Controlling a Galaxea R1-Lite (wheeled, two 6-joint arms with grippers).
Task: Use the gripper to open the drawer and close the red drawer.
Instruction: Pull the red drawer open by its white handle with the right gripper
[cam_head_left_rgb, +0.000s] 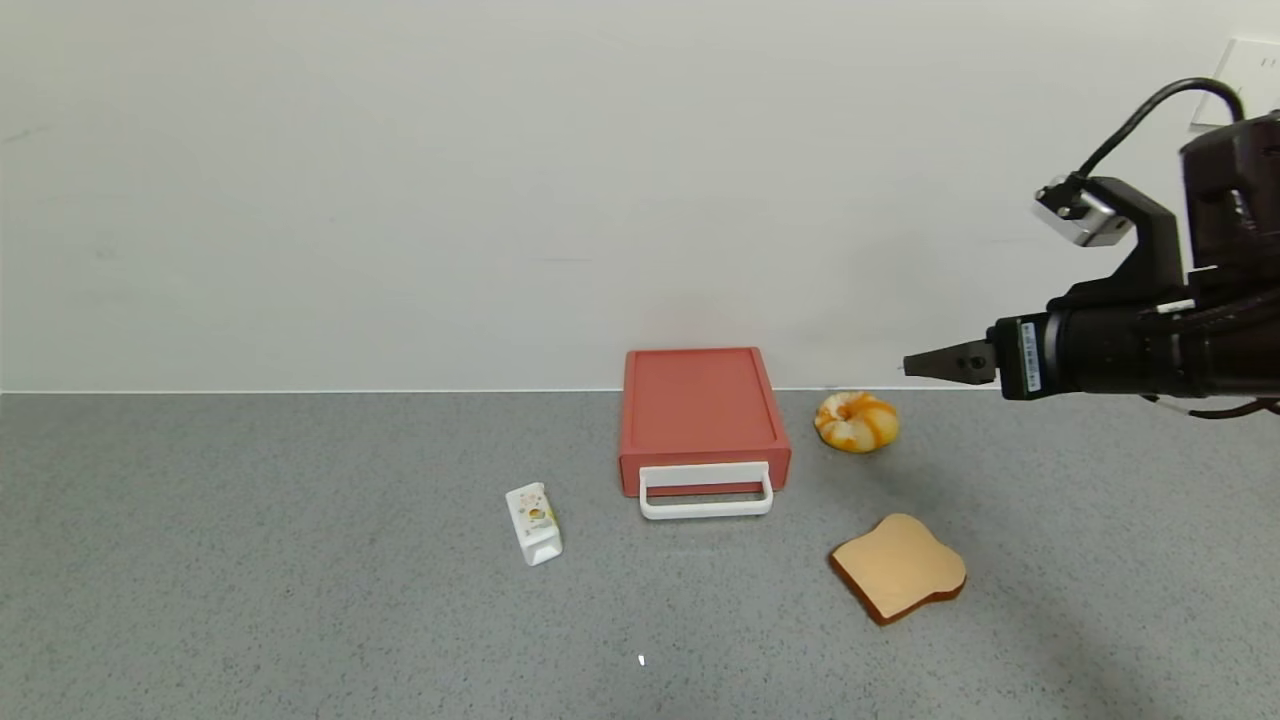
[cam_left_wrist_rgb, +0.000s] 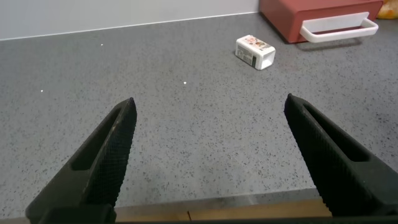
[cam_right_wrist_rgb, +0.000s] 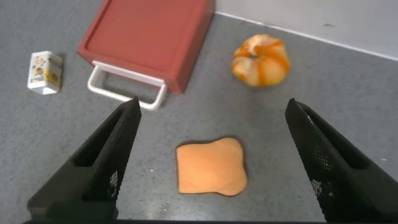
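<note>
I see the drawer (cam_head_left_rgb: 703, 420) just right of centre in the head view, against the wall: a flat, brick-red plastic box with a smooth top and a white loop handle (cam_head_left_rgb: 706, 491) on its front, tray pushed in. Right of it sits a glossy orange-and-white ring-shaped bun (cam_head_left_rgb: 856, 421); lower right lies a tan toast slice (cam_head_left_rgb: 898, 579) with a darker crust edge. Lower left of the drawer a small white carton (cam_head_left_rgb: 534, 523) lies on its side. All rest on a speckled grey counter (cam_head_left_rgb: 250, 560). My right gripper (cam_head_left_rgb: 915, 366) hangs at the right edge, above the counter, its ribbed black fingers (cam_right_wrist_rgb: 106, 163) spread wide around nothing. My left gripper (cam_left_wrist_rgb: 208, 158) hovers over bare counter, its fingers also apart.
</note>
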